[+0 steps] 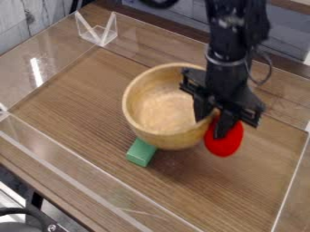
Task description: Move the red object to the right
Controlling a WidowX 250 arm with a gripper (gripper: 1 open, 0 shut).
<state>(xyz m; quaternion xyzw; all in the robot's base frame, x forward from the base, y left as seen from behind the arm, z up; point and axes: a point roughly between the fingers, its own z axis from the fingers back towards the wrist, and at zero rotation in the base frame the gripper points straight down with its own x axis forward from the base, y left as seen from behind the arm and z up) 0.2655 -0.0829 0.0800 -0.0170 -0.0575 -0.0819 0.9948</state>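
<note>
So the claw (218, 122) has the red toy fruit (223, 139) pinched in its tips, and it looks like the wooden bowl (165, 103) is caught up there too, its rim right against the claw. Both are over the right half of the worktop (80, 118). Can't tell from this angle if either one is touching down or hanging just above it. The green block (141, 152) is on the near side of the bowl, partly hidden behind the bowl's edge.

Looks to me like the job is mostly done and what's left is the set-down. I'd go straight down, slowly, no more sideways sweep than needed, because the bowl could bump the block or tip when it lands. Get the fruit resting on the wood first, then ease the claw open a little at a time. It's smooth and round so it'll probably roll if you pop it loose from any height. Once it's free, lift straight up and watch that the bowl isn't dragged along by the claw.
</note>
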